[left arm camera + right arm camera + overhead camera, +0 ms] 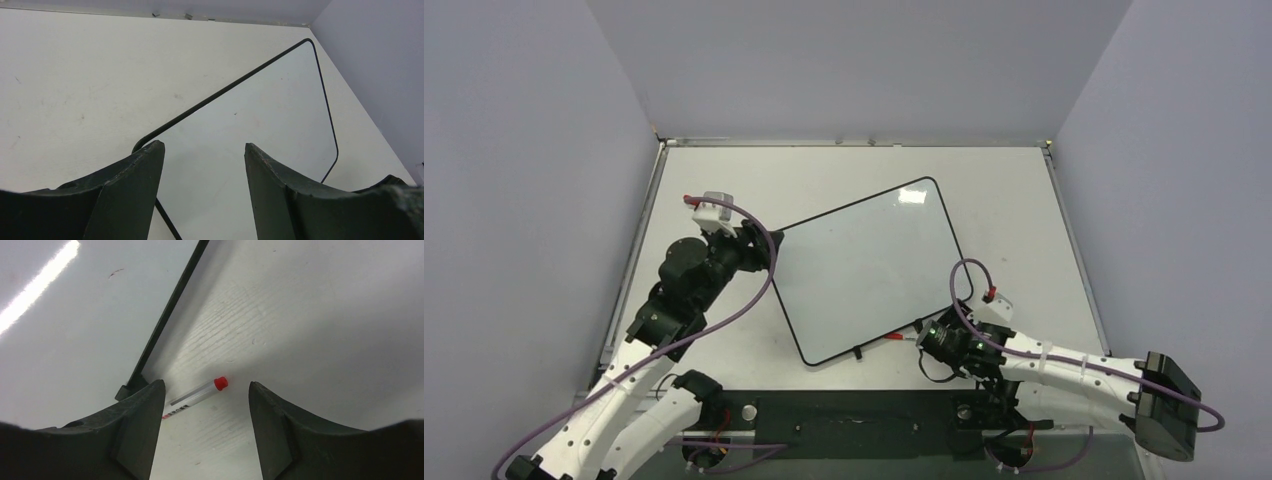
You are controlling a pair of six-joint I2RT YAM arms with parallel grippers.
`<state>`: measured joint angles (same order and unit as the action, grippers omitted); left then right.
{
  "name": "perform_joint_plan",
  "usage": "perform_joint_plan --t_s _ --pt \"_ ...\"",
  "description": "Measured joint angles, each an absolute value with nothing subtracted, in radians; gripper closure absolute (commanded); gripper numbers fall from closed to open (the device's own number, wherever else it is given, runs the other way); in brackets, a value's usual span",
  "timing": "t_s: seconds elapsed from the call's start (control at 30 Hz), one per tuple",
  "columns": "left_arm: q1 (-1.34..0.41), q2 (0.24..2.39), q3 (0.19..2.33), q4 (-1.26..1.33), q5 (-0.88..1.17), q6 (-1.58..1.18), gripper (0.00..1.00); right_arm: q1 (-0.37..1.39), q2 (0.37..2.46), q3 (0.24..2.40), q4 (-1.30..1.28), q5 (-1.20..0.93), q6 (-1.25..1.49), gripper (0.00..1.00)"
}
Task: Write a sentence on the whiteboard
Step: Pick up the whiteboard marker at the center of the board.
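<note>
The whiteboard (pixel 864 270) lies tilted on the table, glossy white with a thin black rim. No red lettering shows on it; the sentence is not in view. A white marker with a red cap (pixel 902 339) lies on the table just off the board's near edge. In the right wrist view the marker (pixel 197 395) lies beside a black clip (pixel 125 390) on the rim. My right gripper (pixel 927 345) is open and empty, its jaws (pixel 206 384) spread just above the marker. My left gripper (pixel 769 245) is open and empty over the board's left corner (pixel 204 146).
Grey walls close in the table at the left, back and right. A metal rail (pixel 639 240) runs along the table's left edge. The black base plate (pixel 854 420) of the arms sits at the near edge. A purple cable (pixel 969 290) loops over the board's right corner.
</note>
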<state>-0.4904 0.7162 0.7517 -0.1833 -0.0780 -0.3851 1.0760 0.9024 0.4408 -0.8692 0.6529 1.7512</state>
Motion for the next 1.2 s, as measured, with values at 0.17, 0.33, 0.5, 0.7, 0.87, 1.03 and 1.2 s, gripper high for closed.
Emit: perform_joint_plan --t_s 0.17,0.33,0.5,0.7,0.87,1.03,1.2 --pt "-0.490 0.705 0.751 -0.183 -0.079 -0.380 0.42 1.082 0.991 0.442 -0.868 0.653 1.770 0.43" --pt "-0.490 0.704 0.750 -0.183 -0.084 -0.380 0.42 1.087 1.059 0.450 -0.857 0.652 1.770 0.47" --pt "-0.490 0.701 0.743 -0.183 -0.094 -0.379 0.42 1.087 1.146 0.469 -0.823 0.651 1.765 0.50" --pt "-0.490 0.694 0.739 -0.183 -0.101 -0.379 0.42 1.087 1.250 0.512 -0.804 0.658 1.740 0.67" --pt "-0.490 0.694 0.739 -0.183 -0.102 -0.379 0.42 1.087 1.288 0.524 -0.790 0.671 1.716 0.84" --pt "-0.490 0.694 0.730 -0.183 -0.102 -0.377 0.43 1.086 1.301 0.524 -0.779 0.687 1.701 1.00" --pt "-0.490 0.694 0.726 -0.183 -0.102 -0.376 0.43 1.086 1.279 0.504 -0.760 0.698 1.688 1.00"
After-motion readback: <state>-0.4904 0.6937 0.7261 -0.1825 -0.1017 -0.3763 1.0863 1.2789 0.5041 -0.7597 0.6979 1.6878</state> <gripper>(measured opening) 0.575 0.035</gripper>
